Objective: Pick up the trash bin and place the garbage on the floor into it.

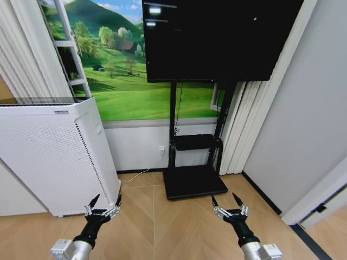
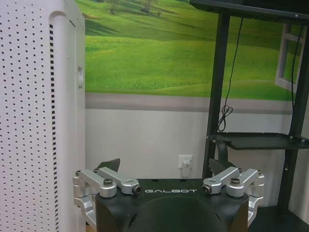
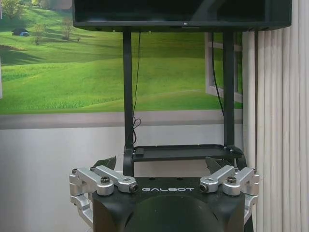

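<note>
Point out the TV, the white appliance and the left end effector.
TV [image 1: 217, 38], head view, middle of the dark screen.
White appliance [image 1: 49, 157], head view, perforated front panel.
Left end effector [image 1: 103, 201], head view, midway between its open fingertips.

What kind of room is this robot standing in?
Probably a mock living room: a TV on a black stand, a meadow mural on the wall, a white appliance and herringbone wooden floor.

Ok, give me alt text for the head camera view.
Both grippers, left gripper and right gripper, hang open over the parquet floor. Ahead stand a white appliance and a TV on its black stand base.
</note>
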Motion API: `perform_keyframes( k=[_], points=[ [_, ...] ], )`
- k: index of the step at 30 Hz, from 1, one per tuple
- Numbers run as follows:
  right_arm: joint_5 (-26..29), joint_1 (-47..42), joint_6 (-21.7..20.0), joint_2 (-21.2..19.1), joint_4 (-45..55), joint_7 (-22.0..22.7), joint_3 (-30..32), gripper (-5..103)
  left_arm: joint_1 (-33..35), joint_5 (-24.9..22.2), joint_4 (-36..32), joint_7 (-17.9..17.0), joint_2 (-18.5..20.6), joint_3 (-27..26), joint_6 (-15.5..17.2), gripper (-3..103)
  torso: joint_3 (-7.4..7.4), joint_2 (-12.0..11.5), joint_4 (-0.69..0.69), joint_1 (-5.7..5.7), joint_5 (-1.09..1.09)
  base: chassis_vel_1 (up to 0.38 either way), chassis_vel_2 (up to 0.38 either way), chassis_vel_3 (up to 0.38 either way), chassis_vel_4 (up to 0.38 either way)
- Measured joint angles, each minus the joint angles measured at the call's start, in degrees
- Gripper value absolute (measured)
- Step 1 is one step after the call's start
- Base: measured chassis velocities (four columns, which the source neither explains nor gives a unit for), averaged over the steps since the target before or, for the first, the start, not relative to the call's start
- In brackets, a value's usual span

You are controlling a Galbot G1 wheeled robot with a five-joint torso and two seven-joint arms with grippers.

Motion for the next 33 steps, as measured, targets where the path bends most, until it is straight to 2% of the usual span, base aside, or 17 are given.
perform_keyframes(
  k=[7, 9, 13, 33],
  points=[
    [0.0, 0.0, 0.0, 0.0, 0.0, 0.0, 0.0, 100, 0.0, 0.0, 0.0, 0.0, 0.0, 0.0, 0.0, 100, 0.82, 1.4, -0.01, 0.56, 0.00, 0.000, 0.000, 0.000, 0.000],
    [0.0, 0.0, 0.0, 0.0, 0.0, 0.0, 0.0, 100, 0.0, 0.0, 0.0, 0.0, 0.0, 0.0, 0.0, 100, 1.65, 2.9, -0.01, 1.20, 0.00, 0.000, 0.000, 0.000, 0.000],
    [0.0, 0.0, 0.0, 0.0, 0.0, 0.0, 0.0, 100, 0.0, 0.0, 0.0, 0.0, 0.0, 0.0, 0.0, 100, 2.18, 3.8, 0.00, 1.62, 0.00, 0.000, 0.000, 0.000, 0.000],
    [0.0, 0.0, 0.0, 0.0, 0.0, 0.0, 0.0, 100, 0.0, 0.0, 0.0, 0.0, 0.0, 0.0, 0.0, 100, 4.37, 7.7, 0.00, 3.31, 0.00, 0.005, 0.008, -0.005, -0.009]
  ],
)
